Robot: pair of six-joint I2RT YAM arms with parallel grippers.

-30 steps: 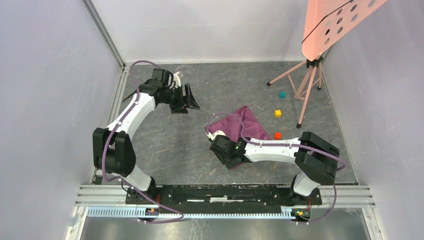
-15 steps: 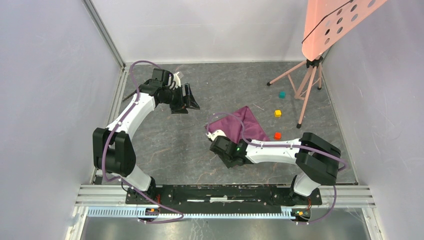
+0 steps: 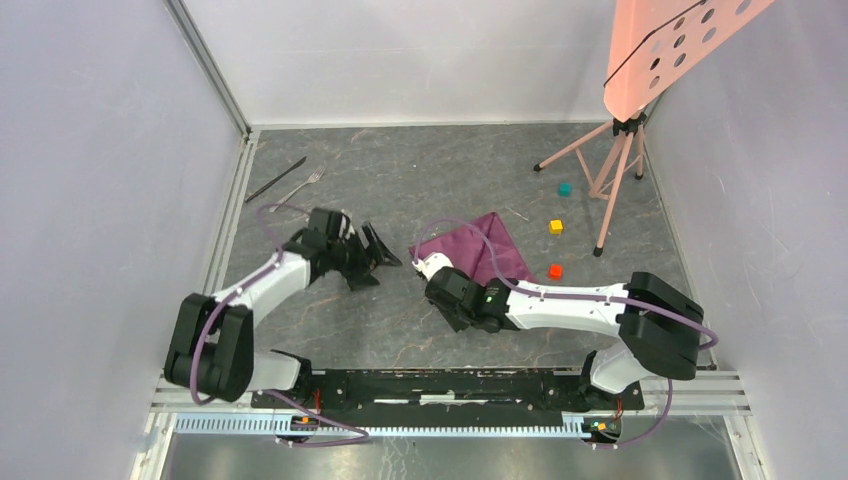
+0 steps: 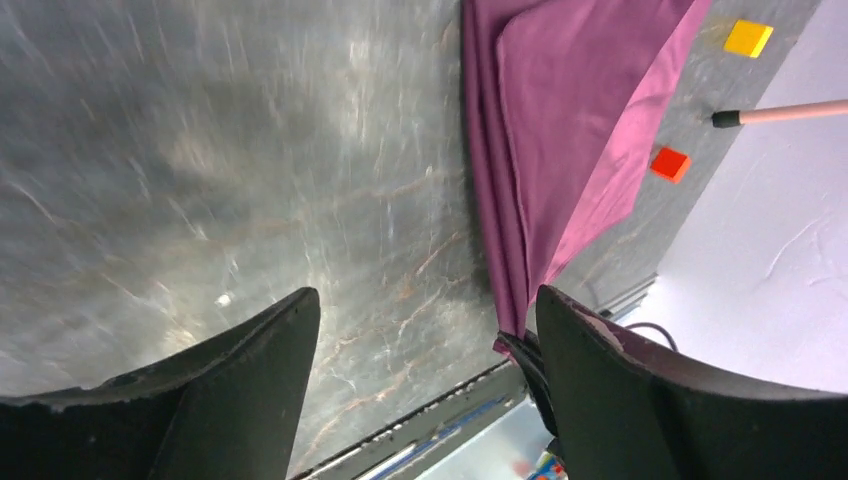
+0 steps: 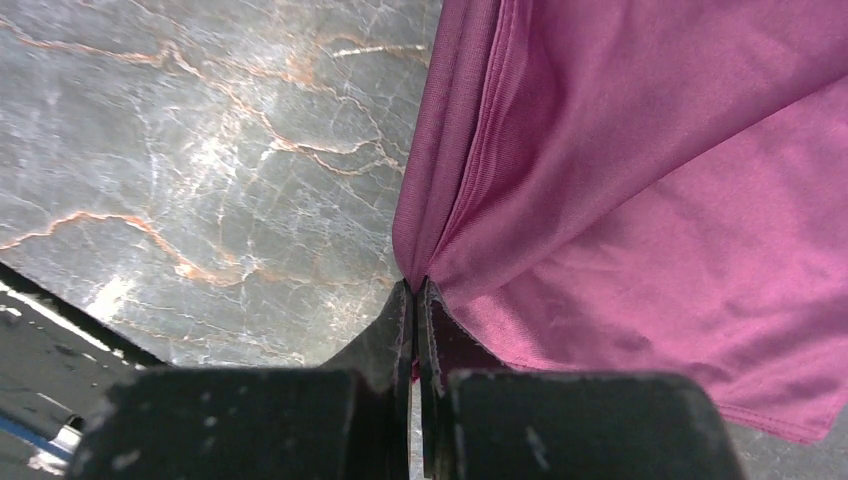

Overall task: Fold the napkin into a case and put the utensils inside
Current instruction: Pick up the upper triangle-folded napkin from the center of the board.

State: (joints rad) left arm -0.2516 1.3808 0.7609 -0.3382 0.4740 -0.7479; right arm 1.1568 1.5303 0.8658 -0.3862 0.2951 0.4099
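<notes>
Napkin (image 3: 490,250): one, in right end effector (image 5: 413,288); one fork (image 3: 304,186), one knife (image 3: 277,179)

Plain plum-purple napkin (image 3: 500,256) on a grey, rust-veined table (image 3: 420,180), with a yellow cube (image 3: 555,227), teal cube (image 3: 565,189), orange cube (image 3: 555,271).

a grey marbled desk (image 3: 390,330) with rusty veins lies inside a booth of plain pale lavender walls (image 3: 100,200). a metal rail (image 3: 200,385) runs along its near edge. at far right a pink-legged tripod (image 3: 628,126) carries a salmon perforated panel (image 3: 660,45). the light is soft and even.
</notes>
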